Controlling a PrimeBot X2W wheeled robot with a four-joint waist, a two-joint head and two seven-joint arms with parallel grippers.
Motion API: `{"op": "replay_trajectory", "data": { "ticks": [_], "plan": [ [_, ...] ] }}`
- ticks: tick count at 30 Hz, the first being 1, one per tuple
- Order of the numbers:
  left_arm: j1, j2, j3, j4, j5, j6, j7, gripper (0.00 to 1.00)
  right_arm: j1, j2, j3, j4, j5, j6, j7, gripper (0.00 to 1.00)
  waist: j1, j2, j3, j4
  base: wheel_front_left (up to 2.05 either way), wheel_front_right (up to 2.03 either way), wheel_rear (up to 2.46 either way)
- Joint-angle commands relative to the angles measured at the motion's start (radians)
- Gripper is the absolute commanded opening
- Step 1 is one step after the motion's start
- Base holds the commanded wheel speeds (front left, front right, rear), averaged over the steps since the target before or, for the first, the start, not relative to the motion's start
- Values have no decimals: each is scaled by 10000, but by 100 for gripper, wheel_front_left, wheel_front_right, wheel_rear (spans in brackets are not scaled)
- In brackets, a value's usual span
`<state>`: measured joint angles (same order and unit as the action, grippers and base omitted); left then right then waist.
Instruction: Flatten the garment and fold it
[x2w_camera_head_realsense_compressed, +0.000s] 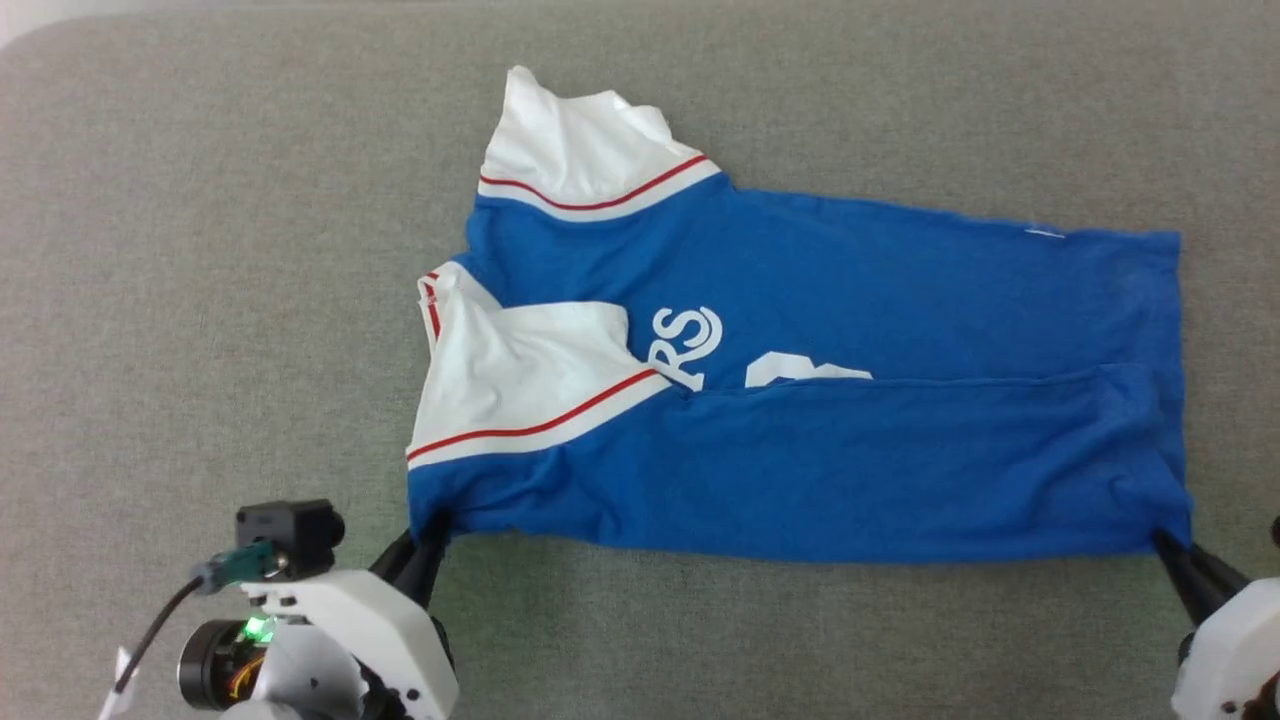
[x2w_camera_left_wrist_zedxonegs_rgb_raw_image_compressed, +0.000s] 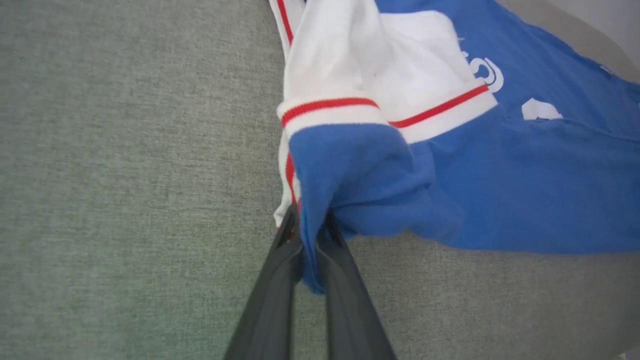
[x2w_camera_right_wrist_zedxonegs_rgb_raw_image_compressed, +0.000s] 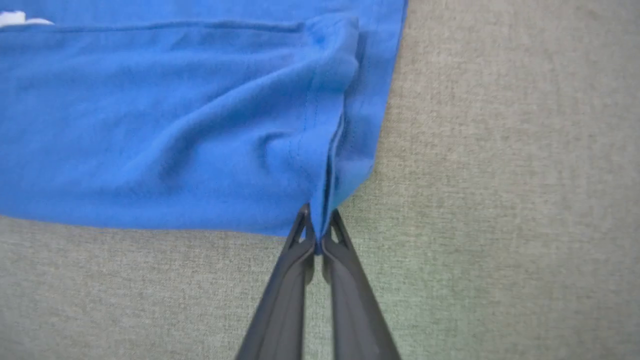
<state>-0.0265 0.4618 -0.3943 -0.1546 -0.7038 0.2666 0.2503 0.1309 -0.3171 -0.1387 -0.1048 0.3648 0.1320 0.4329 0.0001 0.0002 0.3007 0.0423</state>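
Both grippers — left gripper (x2w_camera_head_realsense_compressed: 432, 532), right gripper (x2w_camera_head_realsense_compressed: 1168, 548) — clamped on near-edge corners of the garment (x2w_camera_head_realsense_compressed: 800, 400); soft, limp jersey — corners suit.

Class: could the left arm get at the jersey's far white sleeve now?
Probably not yet: the left gripper is clamped on a near corner of the garment. Nothing lies across the far sleeve, but it must let go first.

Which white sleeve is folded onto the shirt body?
The near white sleeve, lying over the royal-blue jersey T-shirt beside the lettering; the far white sleeve sticks outward.
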Motion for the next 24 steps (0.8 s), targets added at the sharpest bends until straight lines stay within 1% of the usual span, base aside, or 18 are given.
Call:
{"op": "replay_trajectory", "data": {
  "ticks": [1,5,6,8,9,10,13,16,20,23,24],
  "plan": [
    [260,71,145,-387,-172,115,-15,0,-103,-165,-136,-234,208,-13,107,0,-1,-2,-145,-41,0,0,0],
    [939,320,407,-1350,-545,324,266,0,43,-530,-469,-675,496,-13,562,0,-1,-2,-369,-64,0,0,0],
    [939,320,407,-1350,-545,324,266,0,43,-530,-469,-675,496,-13,562,0,-1,-2,-369,-64,0,0,0],
    [1341,505,497,-1760,-642,495,459,0,218,-632,-694,-846,611,-13,856,0,-1,-2,-445,-54,0,0,0],
    [1724,613,542,-2123,-754,631,608,0,450,-685,-914,-965,693,-13,1176,0,-1,-2,-481,-35,0,0,0],
    [1724,613,542,-2123,-754,631,608,0,450,-685,-914,-965,693,-13,1176,0,-1,-2,-481,-35,0,0,0],
    [2229,641,546,-2464,-989,755,772,0,909,-632,-1228,-1040,753,-13,1666,0,-1,-2,-499,29,0,0,0],
    [2648,621,606,-2509,-1172,846,767,0,1354,-490,-1425,-1088,690,-13,2006,0,-1,-2,-484,71,0,0,0],
    [3002,439,557,-2254,-1504,799,771,0,1650,-217,-1443,-1041,583,-13,2075,0,-1,-2,-496,93,0,0,0],
    [2945,220,455,-1694,-1664,573,643,0,1638,-43,-1204,-836,432,-13,1845,0,-1,-2,-557,98,0,0,0],
    [2860,70,469,-1454,-1751,463,505,0,1590,24,-1109,-745,400,-13,1721,0,-1,-2,-593,104,0,0,0]
  ]
}}
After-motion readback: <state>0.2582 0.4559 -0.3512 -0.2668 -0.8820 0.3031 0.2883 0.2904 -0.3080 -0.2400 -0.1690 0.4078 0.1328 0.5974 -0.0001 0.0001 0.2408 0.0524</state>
